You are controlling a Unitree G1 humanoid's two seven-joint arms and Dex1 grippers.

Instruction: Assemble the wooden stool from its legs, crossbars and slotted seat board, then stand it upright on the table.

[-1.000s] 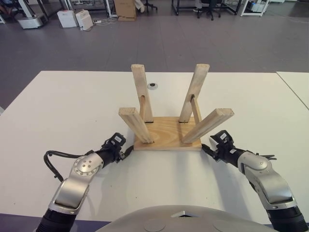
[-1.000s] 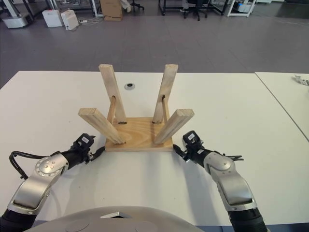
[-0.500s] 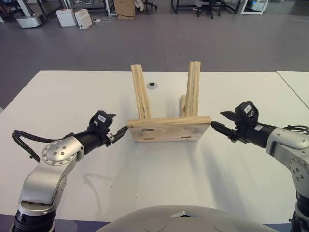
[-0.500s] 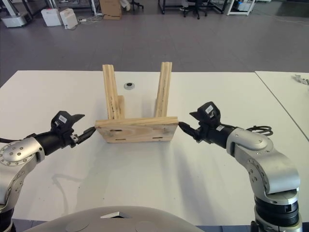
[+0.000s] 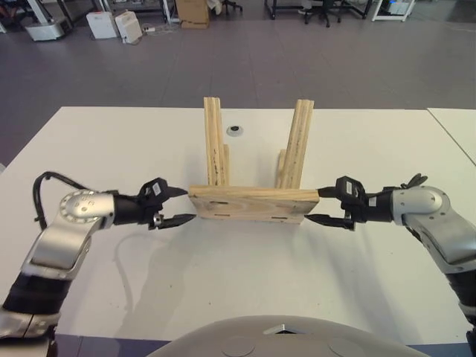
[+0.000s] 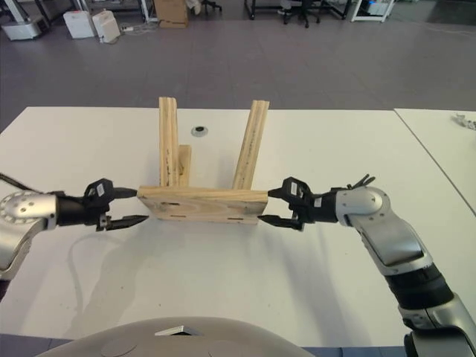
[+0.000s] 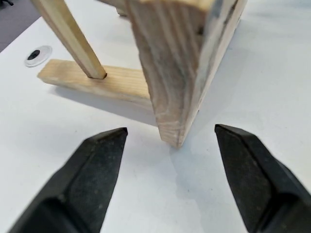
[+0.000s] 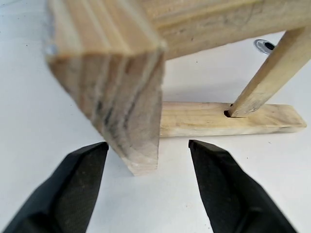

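The wooden stool lies on its side on the white table (image 5: 238, 290). Its seat board (image 5: 249, 204) stands on edge facing me, and the upper legs (image 5: 215, 145) (image 5: 300, 141) point away. A lower leg (image 7: 92, 80) rests flat on the table with a crossbar (image 7: 68, 36) set into it. My left gripper (image 5: 181, 205) is open at the board's left end, its fingers above and below the edge. At the board's right end my right gripper (image 5: 321, 206) is open the same way. In both wrist views the board's corner sits just past the fingertips (image 8: 87, 160), with no contact visible.
A small round metal fitting (image 5: 235, 132) sits in the table behind the stool. Another white table (image 5: 457, 130) stands at the far right. Bare tabletop stretches in front of the stool and to both sides.
One second ago the stool stood upside down, legs up; it tipped onto its side. Since then both grippers have risen higher, closed in on the board's ends, and spread their fingers.
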